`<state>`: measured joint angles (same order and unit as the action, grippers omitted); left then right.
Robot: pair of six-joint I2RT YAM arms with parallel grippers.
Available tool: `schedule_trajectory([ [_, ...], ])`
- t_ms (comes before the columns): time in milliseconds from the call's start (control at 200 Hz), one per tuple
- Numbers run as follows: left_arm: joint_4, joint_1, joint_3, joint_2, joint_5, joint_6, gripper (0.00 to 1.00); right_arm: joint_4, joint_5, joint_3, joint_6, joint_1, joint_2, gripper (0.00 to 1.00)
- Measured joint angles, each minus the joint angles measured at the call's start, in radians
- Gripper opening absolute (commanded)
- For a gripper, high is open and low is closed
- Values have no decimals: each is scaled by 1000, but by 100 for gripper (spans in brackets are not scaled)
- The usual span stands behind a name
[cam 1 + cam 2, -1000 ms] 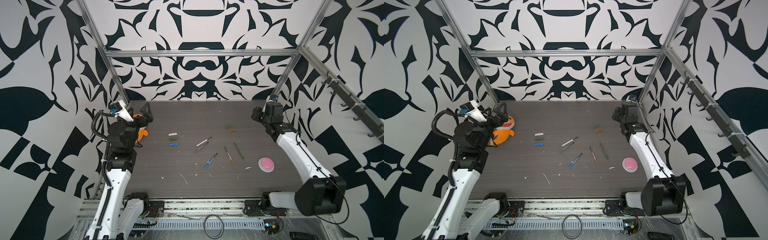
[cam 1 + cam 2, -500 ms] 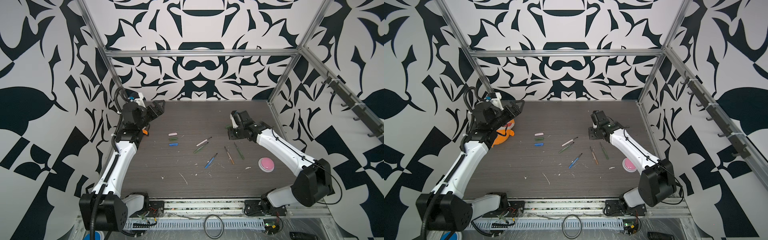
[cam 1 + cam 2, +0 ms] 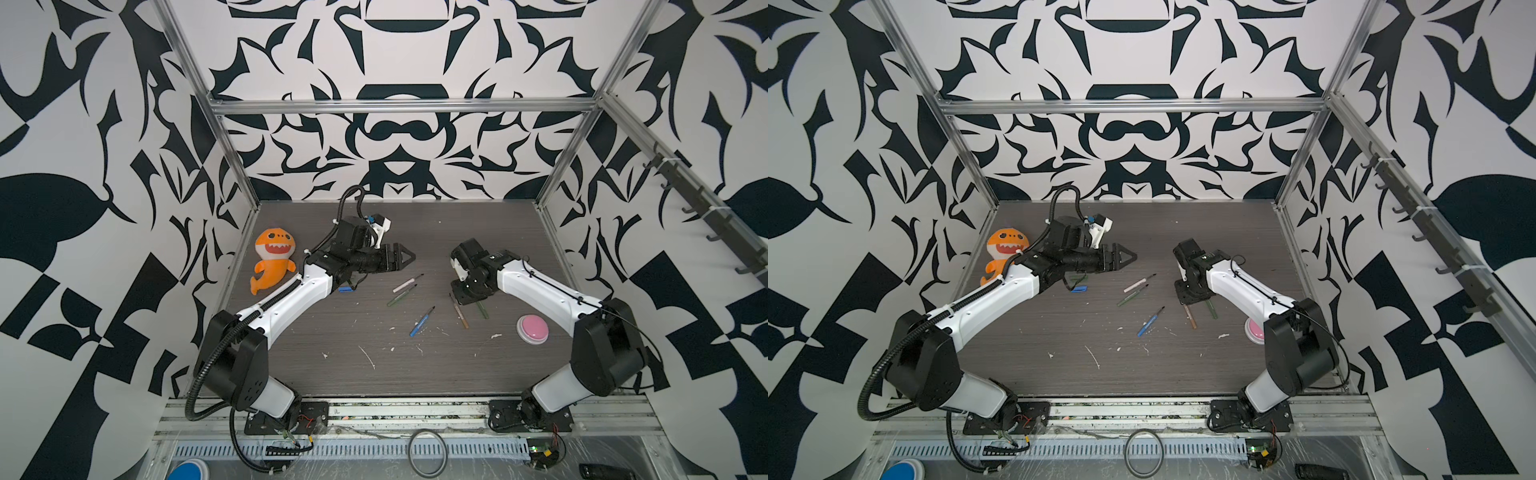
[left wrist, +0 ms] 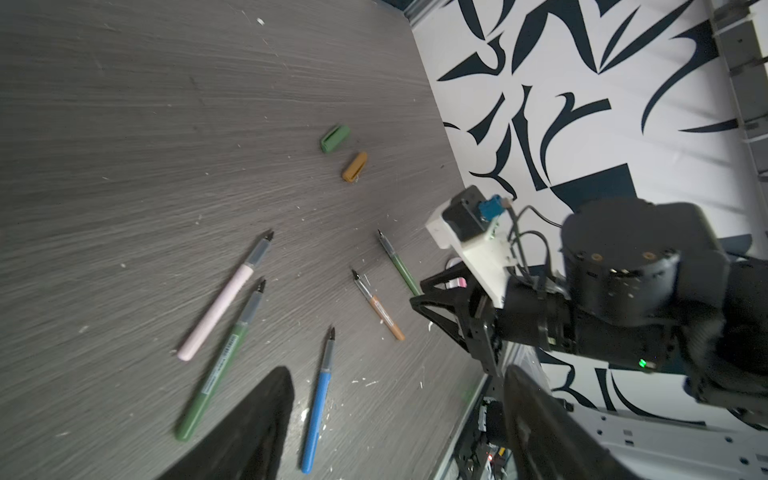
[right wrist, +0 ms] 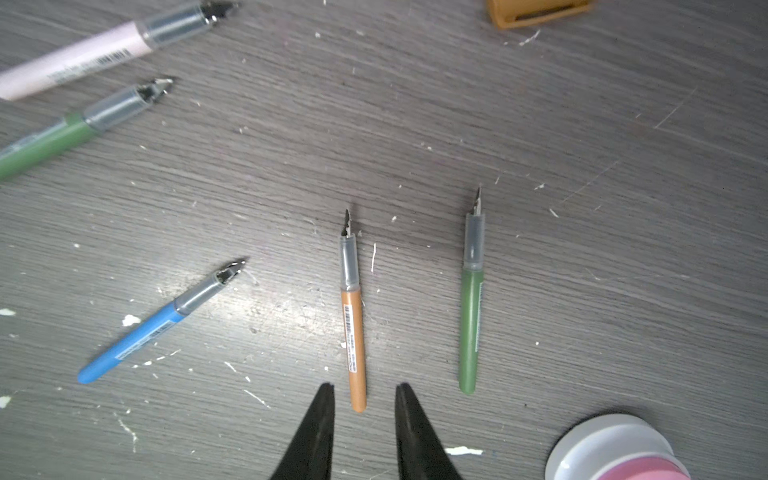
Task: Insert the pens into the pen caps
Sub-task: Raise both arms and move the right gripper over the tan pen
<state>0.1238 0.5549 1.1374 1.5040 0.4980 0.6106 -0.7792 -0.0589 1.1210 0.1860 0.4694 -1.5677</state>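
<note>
1. In a top view, the left gripper (image 3: 404,257) hangs above the worktop (image 3: 436,374), left of centre and pointing right. The left wrist view shows its jaws wide apart and empty.
2. Just under that arm lies a blue cap (image 3: 345,289). The arm hides most of the other caps on this side.
3. In the middle lie the pink pen (image 3: 407,283), a green pen (image 3: 400,296) just beside it, and the blue pen (image 3: 422,322) nearer. All three have their nibs towards the far right.
4. Right of these, the orange pen (image 5: 353,324) lies uncapped, its long axis running near to far with the nib at the far end. A second green pen (image 5: 471,324) lies roughly parallel on its right.
5. The right gripper (image 5: 364,388) points down at the orange pen's tail. Its jaws are narrow but not closed, one finger either side of the barrel and set across its axis. How high they sit above the pen is hard to tell.
6. The orange cap (image 5: 536,12) lies beyond the nib, beside a green cap (image 4: 334,138). The right arm is plainly the nearer one to this pen.
</note>
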Motion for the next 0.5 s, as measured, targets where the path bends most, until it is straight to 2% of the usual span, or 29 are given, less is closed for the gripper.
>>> schedule_trajectory([
  [225, -8, 46, -6, -6, 27, 10, 83, 5, 23, 5, -37, 0, -110, 29],
  [500, 6, 54, -6, -41, 14, -14, 84, 22, 55, 18, -49, 0, -163, 25],
])
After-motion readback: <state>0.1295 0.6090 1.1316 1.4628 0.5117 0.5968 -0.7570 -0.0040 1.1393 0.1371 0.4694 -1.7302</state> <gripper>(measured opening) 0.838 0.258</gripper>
